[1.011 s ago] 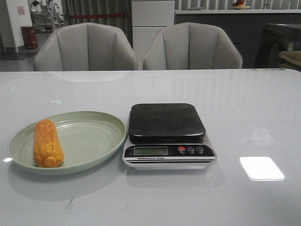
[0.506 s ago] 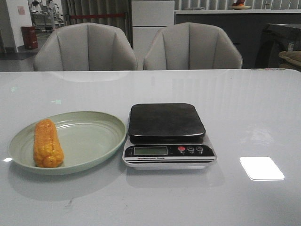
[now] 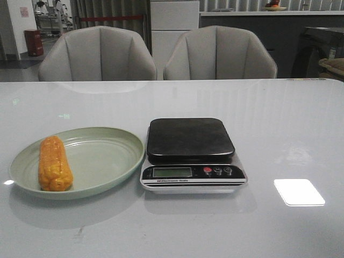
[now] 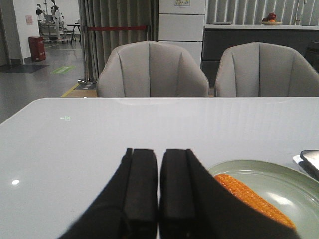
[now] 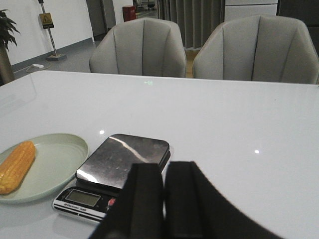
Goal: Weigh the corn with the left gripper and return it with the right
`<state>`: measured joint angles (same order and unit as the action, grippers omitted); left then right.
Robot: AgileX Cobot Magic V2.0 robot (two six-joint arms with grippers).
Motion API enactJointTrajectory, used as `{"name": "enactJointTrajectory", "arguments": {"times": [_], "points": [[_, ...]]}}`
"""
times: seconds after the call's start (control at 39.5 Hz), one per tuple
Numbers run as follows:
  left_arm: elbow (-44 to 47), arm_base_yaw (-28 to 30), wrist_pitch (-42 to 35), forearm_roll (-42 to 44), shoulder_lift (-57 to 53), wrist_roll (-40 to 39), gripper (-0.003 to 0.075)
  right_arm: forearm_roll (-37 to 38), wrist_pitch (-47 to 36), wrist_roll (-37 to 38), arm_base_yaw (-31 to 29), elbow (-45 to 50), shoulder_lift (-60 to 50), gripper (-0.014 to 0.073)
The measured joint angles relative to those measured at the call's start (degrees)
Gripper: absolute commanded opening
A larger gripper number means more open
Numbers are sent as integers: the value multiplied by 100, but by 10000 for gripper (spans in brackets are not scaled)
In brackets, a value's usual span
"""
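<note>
The orange-yellow corn (image 3: 54, 163) lies on the left side of a pale green plate (image 3: 105, 158), at the table's left front. It also shows in the left wrist view as corn (image 4: 251, 198), partly behind a finger, and in the right wrist view as corn (image 5: 16, 166). A kitchen scale (image 3: 191, 153) with a dark metal platform stands just right of the plate, nothing on it. My left gripper (image 4: 159, 152) is shut with nothing in it, back from the plate. My right gripper (image 5: 164, 166) is shut and empty, short of the scale (image 5: 117, 169). Neither gripper shows in the front view.
Two grey chairs (image 3: 99, 54) (image 3: 219, 52) stand behind the table's far edge. A bright patch of reflected light (image 3: 299, 192) lies on the white tabletop at the front right.
</note>
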<state>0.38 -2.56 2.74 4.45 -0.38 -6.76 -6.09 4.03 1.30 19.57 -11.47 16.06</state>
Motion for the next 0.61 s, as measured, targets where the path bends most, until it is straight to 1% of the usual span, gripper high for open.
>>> {"name": "enactJointTrajectory", "arguments": {"times": [0.13,0.25,0.35,0.48,0.61], "points": [[0,0,0,0,0,0,124,0,-50,0,-143,227,-9,168],[0,0,0,0,0,0,124,0,-186,0,-428,530,-146,168],[0,0,0,0,0,0,124,86,-291,0,-584,780,-425,168],[0,0,0,0,0,3,124,406,-403,0,-608,1062,-899,168],[0,0,0,0,0,3,124,515,-461,0,-663,1282,-1367,168]]}}
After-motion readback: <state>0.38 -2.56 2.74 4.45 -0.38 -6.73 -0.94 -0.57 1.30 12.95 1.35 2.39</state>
